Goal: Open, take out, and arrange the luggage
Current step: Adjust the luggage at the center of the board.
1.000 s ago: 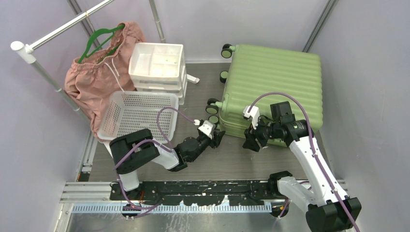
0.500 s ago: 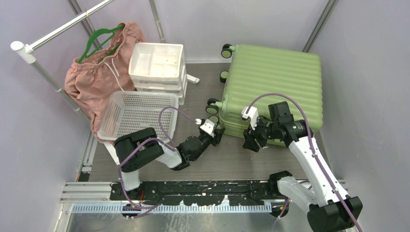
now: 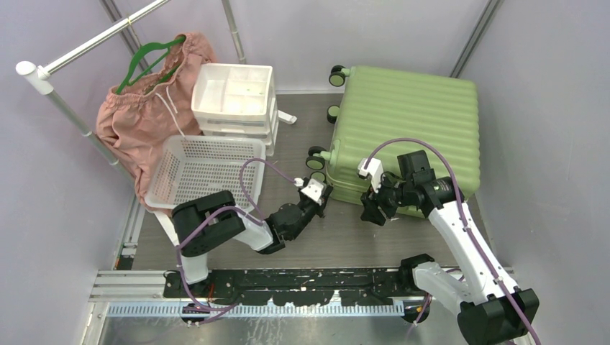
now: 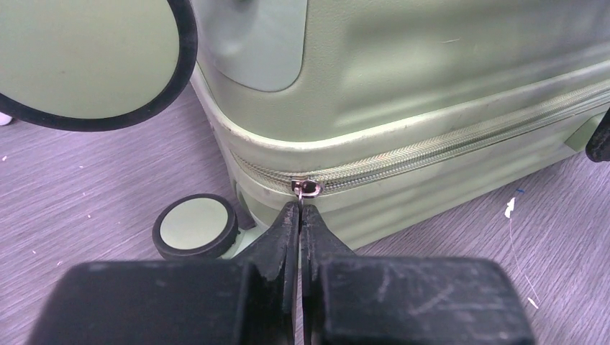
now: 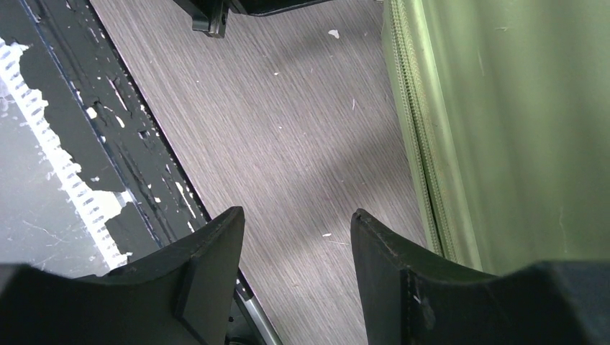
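Observation:
The light-green ribbed suitcase (image 3: pixel 410 118) lies flat and closed at the back right, wheels toward the left. My left gripper (image 3: pixel 325 195) is at its near-left corner, shut on the metal zipper pull (image 4: pixel 308 188) of the zipper (image 4: pixel 446 144) that runs along the side. A lower wheel (image 4: pixel 196 226) stands just left of the fingers. My right gripper (image 3: pixel 372 210) hangs open and empty beside the suitcase's near edge (image 5: pixel 431 144), above the floor.
A white perforated basket (image 3: pixel 203 171) and a white stacked drawer unit (image 3: pixel 236 100) stand left of the suitcase. Pink clothing (image 3: pixel 144 115) on a green hanger hangs from a rail at far left. The black base rail (image 3: pixel 302 284) runs along the near edge.
My left gripper has shifted slightly right and toward the suitcase corner. My right gripper has stayed where it was. The suitcase has not moved.

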Controlling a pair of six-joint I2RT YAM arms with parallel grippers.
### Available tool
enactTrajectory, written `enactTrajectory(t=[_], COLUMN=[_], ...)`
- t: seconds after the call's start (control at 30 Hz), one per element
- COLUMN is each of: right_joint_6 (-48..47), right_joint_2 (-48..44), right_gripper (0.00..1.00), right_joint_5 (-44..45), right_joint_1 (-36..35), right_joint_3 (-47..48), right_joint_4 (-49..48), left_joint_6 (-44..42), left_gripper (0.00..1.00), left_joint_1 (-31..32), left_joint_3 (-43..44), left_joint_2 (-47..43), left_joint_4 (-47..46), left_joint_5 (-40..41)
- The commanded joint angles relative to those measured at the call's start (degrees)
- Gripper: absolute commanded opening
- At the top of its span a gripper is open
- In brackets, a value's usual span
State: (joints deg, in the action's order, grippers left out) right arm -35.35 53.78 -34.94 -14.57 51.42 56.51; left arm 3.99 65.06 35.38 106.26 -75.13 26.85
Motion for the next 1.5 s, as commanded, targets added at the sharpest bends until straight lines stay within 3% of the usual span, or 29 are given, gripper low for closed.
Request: enactTrajectory(t=[0.0, 0.4, 0.8, 1.1, 1.23, 1.47], right_joint_6=[0.90, 1.07, 2.53, 3.34, 3.36, 3.45], right_joint_2=[-0.20, 0.17, 0.91, 1.31, 1.29, 1.49], right_gripper=[0.62, 0.62, 0.62, 0.62, 0.62, 0.62], right_joint_5=[0.31, 0.92, 3.73, 5.12, 5.14, 5.23], right_joint_1=[-0.36, -0.34, -0.32, -0.34, -0.29, -0.37], right_joint_3=[0.44, 0.17, -0.01, -0.18, -0.24, -0.27], right_joint_4=[-2.26, -2.44, -3.67, -4.22, -4.30, -4.27], left_joint_6=[-1.78, -1.79, -3.73, -9.33, -7.73, -4.26], left_gripper=[0.00, 0.00, 0.00, 0.00, 0.00, 0.00], left_joint_1=[-0.68, -6.11, -11.89, -14.84, -16.70, -18.05], left_joint_3=[0.69, -0.61, -2.14, 0.77, 0.94, 0.24], left_joint_2=[-1.07, -4.92, -6.63, -10.58, -9.07, -3.59], left_joint_4=[-3.45, 1.44, 3.42, 19.66, 17.07, 2.36], left_joint_5=[0.62, -1.53, -12.44, -18.34, -18.61, -15.80])
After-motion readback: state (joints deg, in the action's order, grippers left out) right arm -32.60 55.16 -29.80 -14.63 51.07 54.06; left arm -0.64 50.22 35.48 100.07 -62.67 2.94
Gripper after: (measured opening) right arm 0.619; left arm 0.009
